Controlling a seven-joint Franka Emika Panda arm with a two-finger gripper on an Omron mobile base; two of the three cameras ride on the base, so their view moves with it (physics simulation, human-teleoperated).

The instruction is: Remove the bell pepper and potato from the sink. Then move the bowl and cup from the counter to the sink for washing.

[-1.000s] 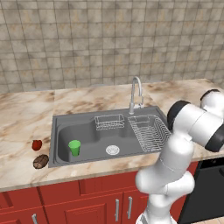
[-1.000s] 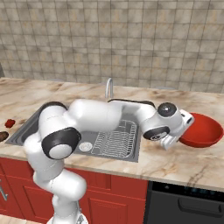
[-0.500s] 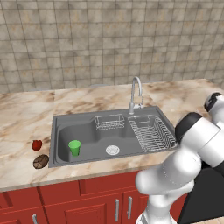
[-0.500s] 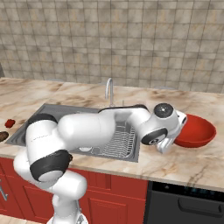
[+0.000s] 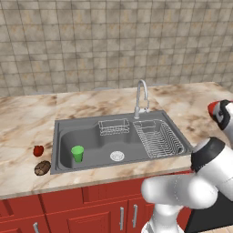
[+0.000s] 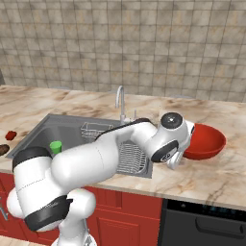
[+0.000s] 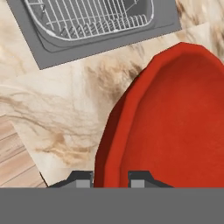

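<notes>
Your arm hides the near side of the bowl (image 6: 207, 140), and the hand view's edge crops its far rim.

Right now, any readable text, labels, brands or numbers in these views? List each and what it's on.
None: no readable text in any view.
The bowl, cup, bell pepper and potato are plain, with no labels.
The sink, faucet, wire rack, tiled wall and red cabinet fronts carry no brand, number or sign.
</notes>
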